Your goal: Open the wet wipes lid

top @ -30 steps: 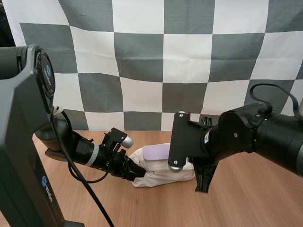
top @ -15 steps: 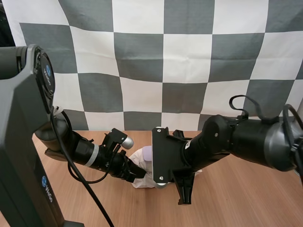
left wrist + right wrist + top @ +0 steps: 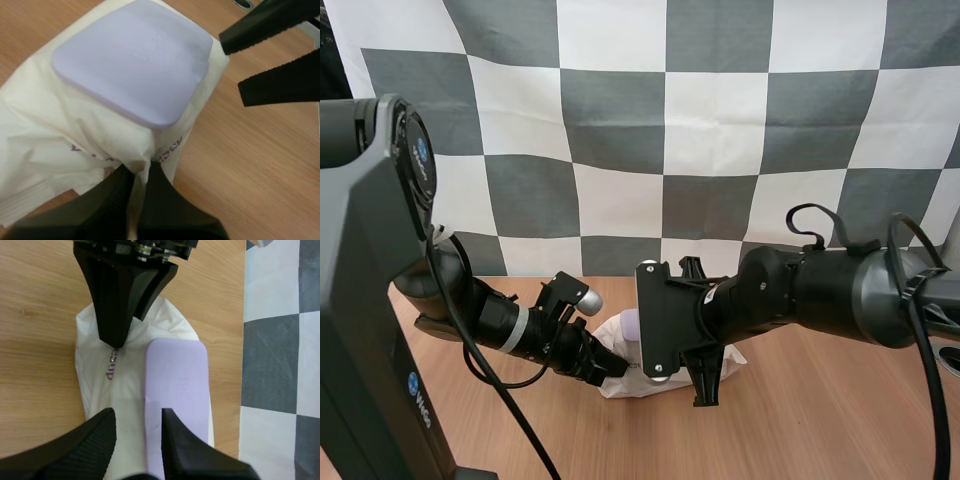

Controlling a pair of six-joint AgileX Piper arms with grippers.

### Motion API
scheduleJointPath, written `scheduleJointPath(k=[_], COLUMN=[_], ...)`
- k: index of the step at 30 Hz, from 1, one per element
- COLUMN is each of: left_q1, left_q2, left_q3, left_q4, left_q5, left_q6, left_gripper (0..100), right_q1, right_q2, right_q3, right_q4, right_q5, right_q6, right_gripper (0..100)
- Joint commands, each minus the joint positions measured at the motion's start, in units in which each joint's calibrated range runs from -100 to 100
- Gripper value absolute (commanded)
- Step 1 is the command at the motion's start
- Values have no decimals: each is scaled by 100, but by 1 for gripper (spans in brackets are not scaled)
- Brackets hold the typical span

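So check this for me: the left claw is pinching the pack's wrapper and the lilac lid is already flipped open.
Wrong on the lid. The lilac lid lies flat and closed on the pack, as the left wrist view shows. The left claw is pinching the pack's wrapper, as you said.

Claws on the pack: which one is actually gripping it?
The left gripper: it pinches the wrapper of the wet wipes pack. The right gripper stands open over an edge of the lilac lid.
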State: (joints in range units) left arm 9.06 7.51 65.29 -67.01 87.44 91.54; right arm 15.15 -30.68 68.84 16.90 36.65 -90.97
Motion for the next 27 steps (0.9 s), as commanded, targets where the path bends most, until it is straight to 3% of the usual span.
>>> scheduleJointPath(k=[1, 13, 20, 27], left_q1=[-3, -3, -3, -3], left_q2=[2, 2, 2, 2], left_q3=[0, 0, 0, 0], left_q4=[18, 43, 42, 42], left_q5=[-5, -5, 17, 276], left_q6=[-7, -7, -7, -7], left_gripper=[0, 0, 0, 0], right_q1=[4, 4, 4, 4], right_q2=[203, 684, 684, 684], right_q3=[-2, -16, -16, -16], right_q4=[-12, -142, -100, -87], right_q5=[-737, -1358, -1556, -1743], right_q6=[-189, -192, -192, -192], right_gripper=[52, 51, 40, 39])
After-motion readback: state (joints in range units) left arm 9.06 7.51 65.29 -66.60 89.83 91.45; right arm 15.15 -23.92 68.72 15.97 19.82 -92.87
